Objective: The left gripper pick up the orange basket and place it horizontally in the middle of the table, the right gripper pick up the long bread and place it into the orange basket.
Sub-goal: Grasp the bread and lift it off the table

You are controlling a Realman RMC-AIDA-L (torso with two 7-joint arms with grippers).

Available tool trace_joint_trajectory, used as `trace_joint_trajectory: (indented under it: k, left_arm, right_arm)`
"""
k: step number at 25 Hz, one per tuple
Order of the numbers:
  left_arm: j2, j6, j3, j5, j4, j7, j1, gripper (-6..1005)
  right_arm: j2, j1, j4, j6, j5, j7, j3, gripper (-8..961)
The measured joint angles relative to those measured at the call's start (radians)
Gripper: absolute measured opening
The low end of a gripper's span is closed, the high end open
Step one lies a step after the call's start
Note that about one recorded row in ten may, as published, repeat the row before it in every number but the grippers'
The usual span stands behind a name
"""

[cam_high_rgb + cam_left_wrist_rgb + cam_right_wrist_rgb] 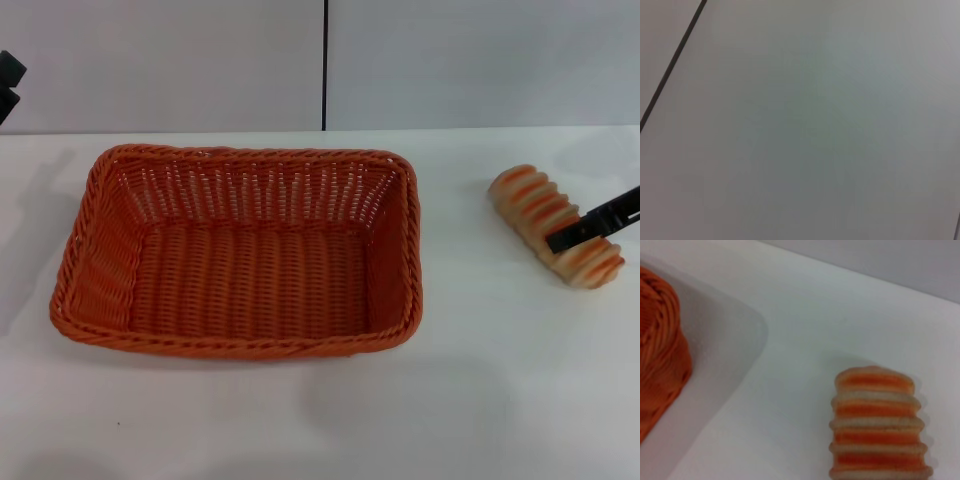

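Observation:
The orange basket [238, 250] stands empty on the white table [300, 420], left of centre, its long side running left to right. One corner of the orange basket [657, 360] also shows in the right wrist view. The long bread [555, 225] lies on the table at the right, striped side up, a good hand's width from the basket. My right gripper [567, 240] reaches in from the right edge and lies across the loaf's near half. The long bread [877, 427] shows in the right wrist view's lower right part. Only a black bit of my left gripper [8, 80] shows, raised at the far left edge.
A pale wall with a dark vertical seam [325, 65] stands behind the table. The left wrist view shows only that wall and a dark seam [672, 62]. Bare tabletop lies in front of the basket and between basket and bread.

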Motion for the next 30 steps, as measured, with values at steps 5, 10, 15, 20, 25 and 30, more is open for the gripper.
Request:
trace_joint_trajectory:
  k: [5,10,15,20,25,30]
  left_arm:
    - [0.000,-0.003,0.000,0.004,-0.009,0.000,0.001,819]
    - [0.000,-0.003,0.000,0.004,-0.011,0.000,-0.001,819]
    - [0.000,-0.003,0.000,0.003,-0.012,-0.001,-0.003,819]
    - [0.000,-0.003,0.001,0.004,-0.012,-0.002,-0.005,819]
    - [0.000,-0.001,0.000,0.003,-0.012,-0.002,-0.004,820]
    - [0.002,0.004,0.000,0.002,-0.010,-0.005,0.001,820]
  right_arm:
    - [0.000,0.000,0.004,0.007,-0.006,0.002,-0.001,588]
    - [-0.002,-0.005,0.005,0.011,-0.006,0.001,-0.001,567]
    - [-0.001,-0.014,0.003,0.014,-0.006,-0.007,-0.001,542]
    - [0.002,-0.024,-0.006,0.015,0.002,-0.017,0.009,509]
    - [0.003,-0.048,-0.038,0.006,0.045,-0.018,0.010,459]
    - [0.001,-0.086,-0.092,-0.019,0.137,-0.021,0.006,421]
